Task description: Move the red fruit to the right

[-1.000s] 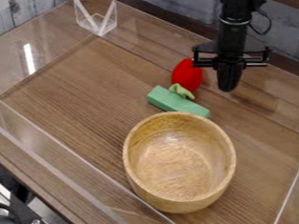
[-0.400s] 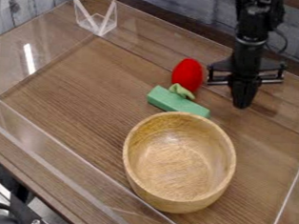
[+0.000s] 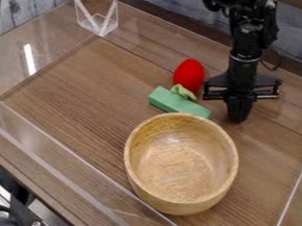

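Observation:
The red fruit is a small red strawberry-like toy with a pale green cap at its lower edge. It rests on the wooden table, touching the back of the flat green block. My gripper hangs on a black vertical arm to the right of the fruit and a little nearer the camera, apart from it. Its fingers are together, pointing down at the table, with nothing between them.
A large wooden bowl stands in front of the green block. Clear plastic walls fence the table on the left, front and right. A small clear stand sits at the back left.
The gripper has moved from beside the fruit to the right, then toward the front and back a little left. The fruit, block and bowl have stayed put.

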`<act>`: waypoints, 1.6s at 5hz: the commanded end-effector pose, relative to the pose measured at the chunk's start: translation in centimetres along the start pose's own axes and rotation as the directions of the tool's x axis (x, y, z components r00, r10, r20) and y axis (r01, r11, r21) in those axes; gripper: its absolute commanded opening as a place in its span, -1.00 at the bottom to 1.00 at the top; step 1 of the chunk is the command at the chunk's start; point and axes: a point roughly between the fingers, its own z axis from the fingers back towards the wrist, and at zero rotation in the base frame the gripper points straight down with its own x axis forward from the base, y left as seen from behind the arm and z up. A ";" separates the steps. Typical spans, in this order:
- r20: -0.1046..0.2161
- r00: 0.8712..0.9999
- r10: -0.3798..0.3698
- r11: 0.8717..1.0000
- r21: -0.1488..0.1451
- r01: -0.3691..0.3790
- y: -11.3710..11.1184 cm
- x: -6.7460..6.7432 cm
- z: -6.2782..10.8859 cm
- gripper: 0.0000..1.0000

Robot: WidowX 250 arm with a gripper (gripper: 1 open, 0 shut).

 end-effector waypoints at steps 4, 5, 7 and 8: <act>0.049 0.998 -0.028 0.998 -0.062 0.031 -1.1 -0.2 2.5 -1.00; 0.045 0.996 -0.075 0.995 -0.066 0.078 -1.6 -0.2 2.6 -1.00; 0.038 0.985 -0.170 0.983 -0.070 0.173 -2.7 -0.2 2.6 -1.00; 0.041 0.987 -0.153 0.986 -0.068 0.155 -2.9 0.1 3.5 -1.00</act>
